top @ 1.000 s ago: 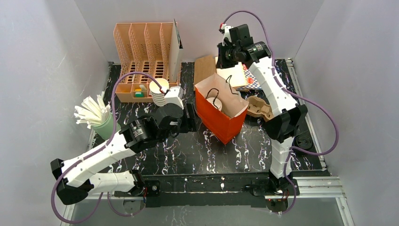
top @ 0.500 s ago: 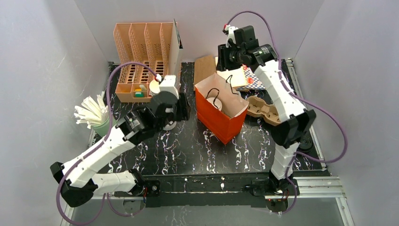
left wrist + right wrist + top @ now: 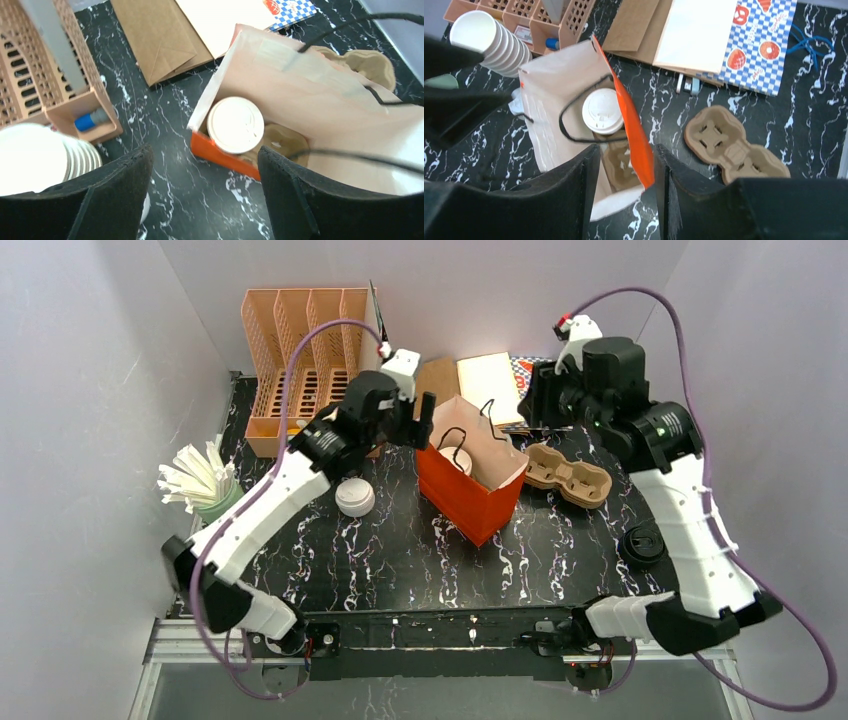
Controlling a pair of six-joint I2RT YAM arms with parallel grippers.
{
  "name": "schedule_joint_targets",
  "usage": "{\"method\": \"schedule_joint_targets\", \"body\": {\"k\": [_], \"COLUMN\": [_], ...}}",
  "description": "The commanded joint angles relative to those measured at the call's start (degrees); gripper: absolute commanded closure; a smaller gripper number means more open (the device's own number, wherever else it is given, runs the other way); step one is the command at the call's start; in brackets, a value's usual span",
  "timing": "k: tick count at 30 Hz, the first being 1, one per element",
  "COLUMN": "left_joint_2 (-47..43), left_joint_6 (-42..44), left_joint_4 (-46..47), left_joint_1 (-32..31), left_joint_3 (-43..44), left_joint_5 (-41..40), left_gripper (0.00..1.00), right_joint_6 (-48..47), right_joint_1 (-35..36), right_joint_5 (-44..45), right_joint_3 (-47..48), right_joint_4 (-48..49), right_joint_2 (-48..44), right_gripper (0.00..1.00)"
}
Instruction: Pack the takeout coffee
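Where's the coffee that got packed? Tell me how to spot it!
Look for the orange paper bag in the middle of the black marble table. Inside it, in a brown cardboard tray, sits the white-lidded coffee cup. The stacked white cups outside the bag have no lids.

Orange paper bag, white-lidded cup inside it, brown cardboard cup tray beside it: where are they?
Orange paper bag point(image 3: 462, 502): top view, orange side wall.
White-lidded cup point(image 3: 235, 125): left wrist view, lid centre.
Brown cardboard cup tray point(image 3: 734, 149): right wrist view, waist between wells.
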Motion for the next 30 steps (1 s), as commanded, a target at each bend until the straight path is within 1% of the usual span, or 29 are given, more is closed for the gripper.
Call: {"method": "schedule_joint_targets", "body": {"k": [1,2,7,11,15,19,22,23,25,26,27,28,30], "left_joint_2": [7.2,9.4,17.6,22.6,25.5,28.8,30.5,31.0,31.5,31.6,31.7,31.7,31.9], "left_joint_6": [8.0,8.6,9.8,10.0,11.3,12.1,13.5,13.6,13.9,14.1,14.4,14.6,15.6], "left_joint_4": [-1.6,-2.6,-6.6,-10.1,-11.9,-15.5,-17.2,-17.5,-17.7,-17.7,-17.5,-17.3,-16.6], "left_joint_1": [0.9,1.1,3.1,4.6,5.1,5.2,5.2,5.2,5.2,5.2,5.2,5.2,5.2], "left_joint_3": [7.9,10.2,19.3,24.8,27.3,31.0,32.3,32.5,32.7,32.7,32.8,32.9,33.1], "left_joint_5": [3.3,3.8,7.2,8.3,9.1,10.8,14.7,15.4,15.1,14.1,13.0,12.0,8.7], "left_gripper": [0.25,0.25,0.25,0.31,0.34,0.46,0.58,0.64,0.82,0.92,0.98,1.00,1.00], "right_joint_6": [2.2,2.5,3.2,5.1,5.2,4.3,4.2,4.2,4.8,5.3,5.6,5.9,6.5], "right_joint_1": [0.0,0.0,0.0,0.0,0.0,0.0,0.0,0.0,0.0,0.0,0.0,0.0,0.0], "right_joint_5": [0.7,-0.1,-1.3,0.6,2.5,4.8,5.4,6.0,8.5,10.0,11.1,12.0,13.1], "right_joint_3": [-6.2,-8.0,-16.0,-21.3,-23.5,-22.8,-22.4,-22.5,-23.1,-23.6,-24.1,-24.8,-25.9], "right_joint_4": [1.6,1.6,2.9,4.0,3.8,2.5,2.4,2.5,2.6,2.7,2.8,3.2,3.6], "right_joint_2": [-5.8,-7.2,-14.6,-20.0,-22.9,-22.7,-22.4,-22.4,-22.4,-22.6,-22.9,-23.3,-23.9], "right_gripper": [0.49,0.48,0.38,0.37,0.38,0.40,0.42,0.42,0.44,0.45,0.45,0.46,0.46]}}
